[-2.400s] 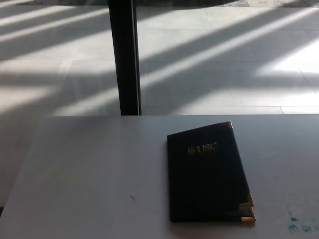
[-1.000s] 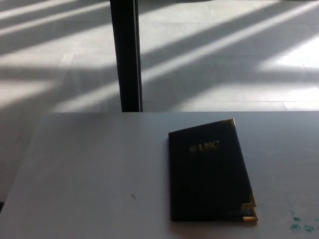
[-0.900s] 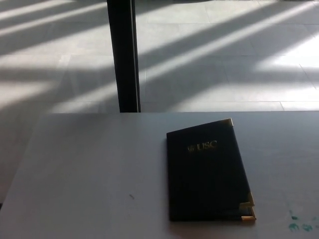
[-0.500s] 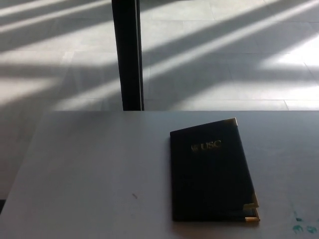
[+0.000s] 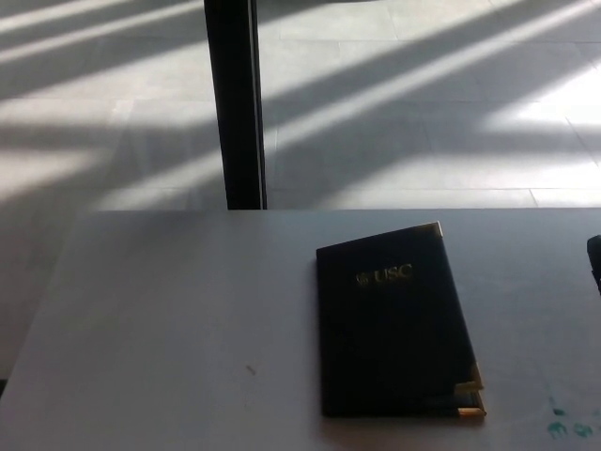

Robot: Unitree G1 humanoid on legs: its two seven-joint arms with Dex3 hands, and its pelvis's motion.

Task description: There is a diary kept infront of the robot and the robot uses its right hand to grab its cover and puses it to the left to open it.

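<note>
A dark diary (image 5: 392, 324) with gold corner caps and gold "USC" lettering lies closed on the white table (image 5: 169, 319), right of centre, its spine on the left. A small black part of my right hand (image 5: 595, 256) shows at the right edge of the head view, well to the right of the diary and apart from it. Too little of it shows to tell how it stands. My left hand does not show.
A black vertical post (image 5: 235, 103) stands beyond the table's far edge, left of centre. Sunlit tiled floor (image 5: 423, 113) lies behind. Green marks (image 5: 563, 425) stain the table near its front right corner.
A black part of my right hand has come into view at the right edge. The picture shifts slightly with the camera; the diary lies as before.
</note>
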